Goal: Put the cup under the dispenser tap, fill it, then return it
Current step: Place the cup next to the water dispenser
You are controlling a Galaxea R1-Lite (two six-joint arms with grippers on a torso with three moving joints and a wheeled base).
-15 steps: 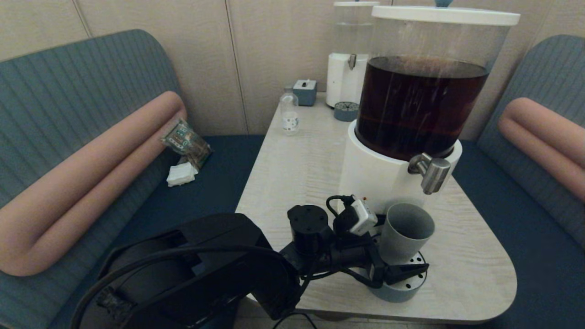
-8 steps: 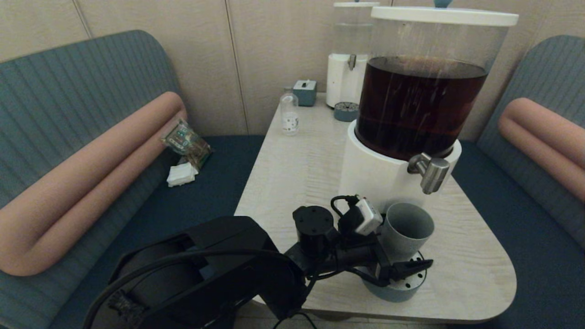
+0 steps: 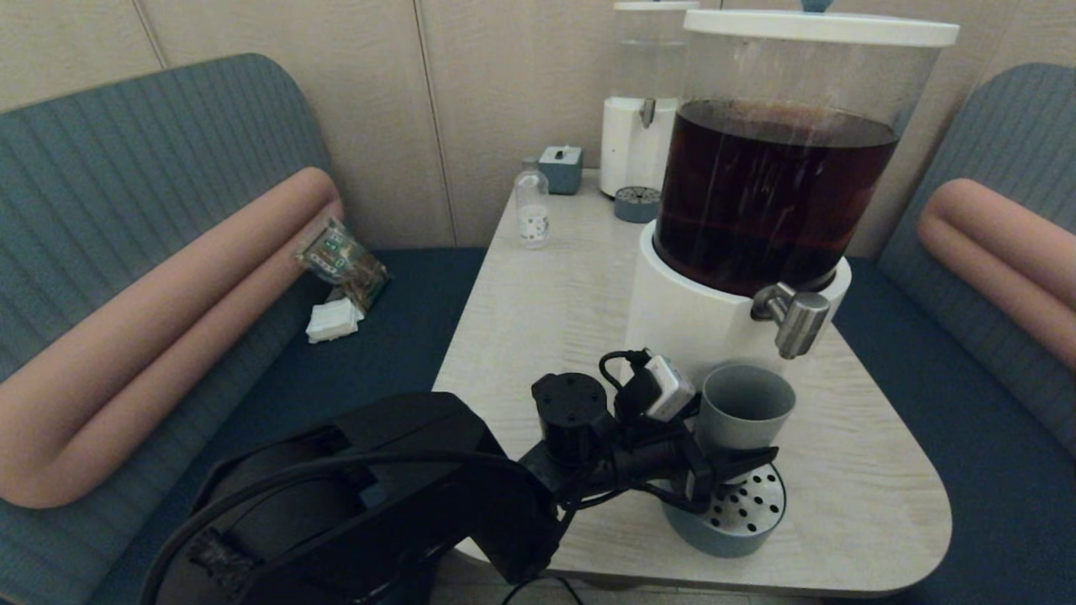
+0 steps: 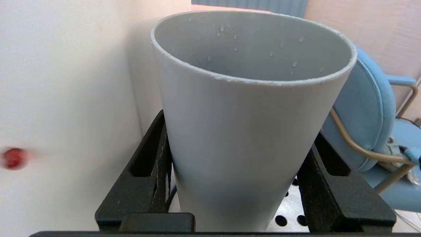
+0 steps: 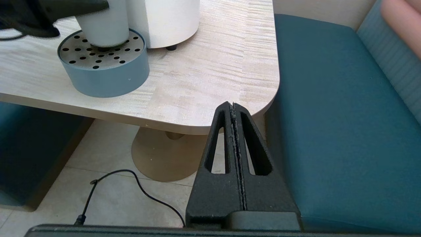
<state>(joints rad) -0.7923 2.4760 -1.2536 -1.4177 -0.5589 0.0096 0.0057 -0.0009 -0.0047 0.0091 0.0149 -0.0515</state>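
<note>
A: Cup [image 3: 743,409] placement first — where is it?

B: Upright on the perforated top of the drip tray [image 3: 744,510], against the dispenser's white base [image 3: 685,323], with the dispenser tap [image 3: 794,314] above and slightly to its right. The left claw [image 3: 730,470] grips it low down, one finger on each side of it; droplets speckle the inside, and no liquid is visible in it.

A: How to do this step well?

B: I'd judge the mouth needs centring right beneath the nozzle before anything flows. Keep the cup level, nudge it toward the spigot, and let its bottom sit flat on the tray so it can't tip once released.

A: Changed from a second ago?

B: Then the cup leaned, mouth tipped toward the head camera; now it stands straight and sits nearer the white base.

A: Other arm?

B: Right claw [image 5: 234,112] is parked off the surface's [image 3: 546,311] corner, fingers pressed together, holding nothing.
</note>
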